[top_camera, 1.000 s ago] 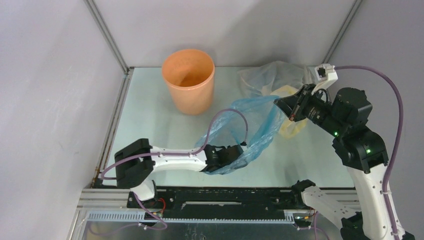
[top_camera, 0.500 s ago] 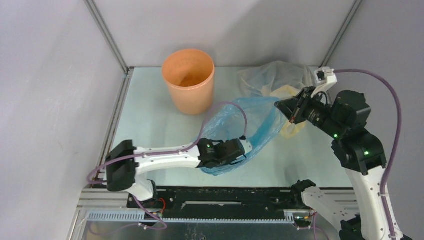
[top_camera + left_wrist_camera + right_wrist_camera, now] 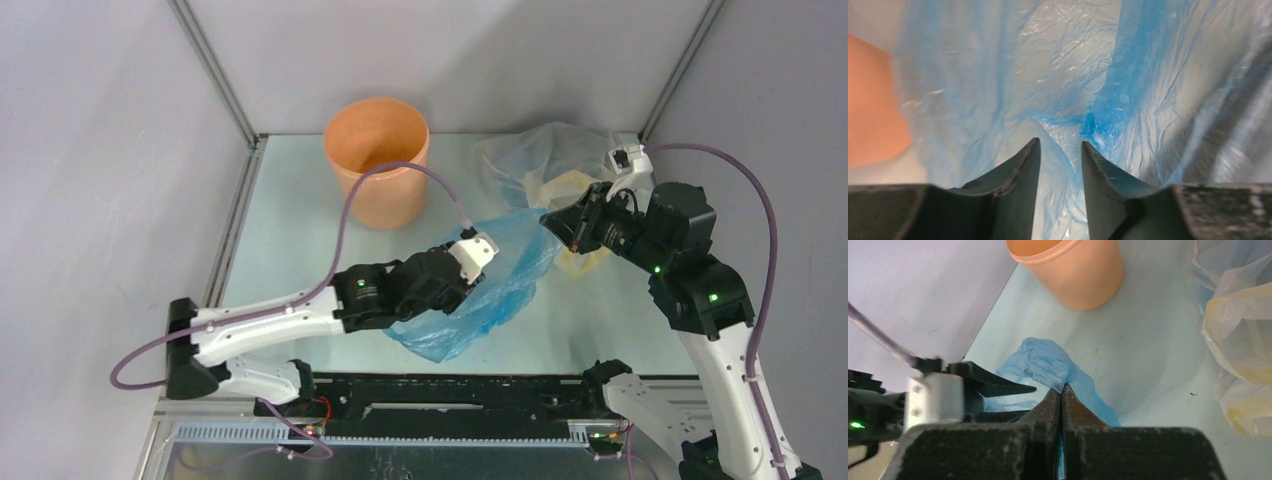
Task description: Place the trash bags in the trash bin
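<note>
Left tool (image 3: 1060, 145): lifted almost straight up since a second ago, now above the light-blue trash bag (image 3: 495, 295); fingers parted by a narrow gap, wrinkled film directly ahead of and around the tips, nothing clamped. Right tool (image 3: 1062, 389): fingers pressed together on the bag's far right edge, holding that edge raised while the rest sags onto the bench (image 3: 290, 240) under the left wrist. Orange trash bin (image 3: 377, 170): upright at the far side, apart from the bag; clear sack with pale yellow contents (image 3: 560, 160) lies behind the right tool.
</note>
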Motion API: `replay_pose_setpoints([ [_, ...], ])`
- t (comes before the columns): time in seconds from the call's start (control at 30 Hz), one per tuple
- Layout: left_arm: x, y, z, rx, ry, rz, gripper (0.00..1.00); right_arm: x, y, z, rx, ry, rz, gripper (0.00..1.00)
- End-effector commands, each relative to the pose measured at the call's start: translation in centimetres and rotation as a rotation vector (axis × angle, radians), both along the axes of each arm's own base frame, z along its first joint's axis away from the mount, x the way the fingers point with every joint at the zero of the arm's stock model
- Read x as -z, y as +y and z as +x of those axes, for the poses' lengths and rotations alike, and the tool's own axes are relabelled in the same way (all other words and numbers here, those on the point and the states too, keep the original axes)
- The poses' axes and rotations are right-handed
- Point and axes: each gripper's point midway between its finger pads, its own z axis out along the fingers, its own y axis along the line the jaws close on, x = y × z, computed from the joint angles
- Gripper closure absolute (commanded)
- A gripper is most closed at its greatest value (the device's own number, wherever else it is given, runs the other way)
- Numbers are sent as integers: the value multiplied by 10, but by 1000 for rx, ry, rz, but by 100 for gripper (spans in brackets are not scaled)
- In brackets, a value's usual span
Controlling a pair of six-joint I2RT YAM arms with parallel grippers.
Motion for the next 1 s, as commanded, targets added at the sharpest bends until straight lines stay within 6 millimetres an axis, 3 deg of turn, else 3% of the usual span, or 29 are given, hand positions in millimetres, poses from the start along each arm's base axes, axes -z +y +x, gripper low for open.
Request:
replay_pose_setpoints([
  [0.0, -71, 23, 4, -95, -47, -201, 50, -1, 6, 2, -32, -21, 17, 100],
  [0.13, -88, 67, 8, -247, -58, -251, 26, 9, 10, 5, -52, 0, 13, 100],
  [0.3, -62, 108, -1, -360, 54, -346, 4, 11, 9, 6, -50, 0, 3, 100],
  [0.4, -33, 121, -12, -386, 191, -422, 15, 12, 10, 6, -54, 3, 2, 100],
  [0.6, 23, 132, -33, -426, 381, -518, 14, 16, 9, 6, -53, 13, -10, 100],
  [0.73, 43, 126, -39, -413, 462, -587, 8, 18, 9, 5, -55, 13, -6, 100],
  [0.97, 71, 124, -30, -500, 531, -673, 14, 21, 8, 1, -54, 16, -8, 100],
])
